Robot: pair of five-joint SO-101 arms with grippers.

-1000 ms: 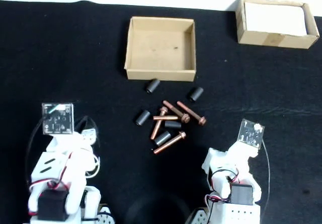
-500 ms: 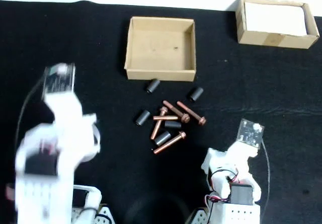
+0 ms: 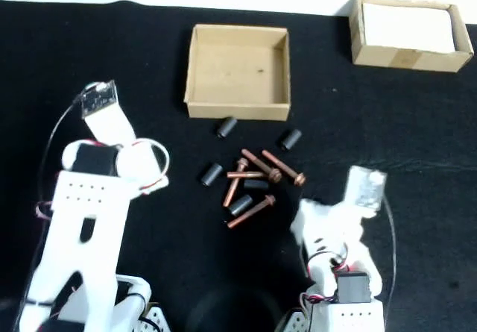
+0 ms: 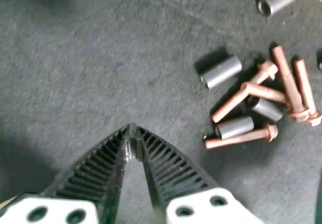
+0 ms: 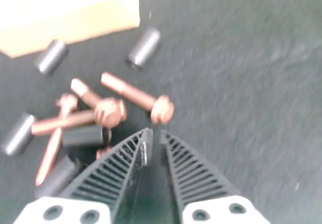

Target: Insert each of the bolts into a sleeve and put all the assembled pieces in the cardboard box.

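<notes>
Sleeves lie between bolts and cardboard box, second box well apart.

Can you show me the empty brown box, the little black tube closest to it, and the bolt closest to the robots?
cardboard box (image 3: 237, 111), high view, on its front wall.
sleeve nearest the box (image 3: 226, 127), high view, middle of its side.
bolt nearest the arms (image 3: 250, 212), high view, middle of its shaft.

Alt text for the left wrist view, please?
The left hand, shut and empty, hovers over the black table. Beyond its tips lies a loose cluster of copper bolts mixed with short dark sleeves.
</notes>
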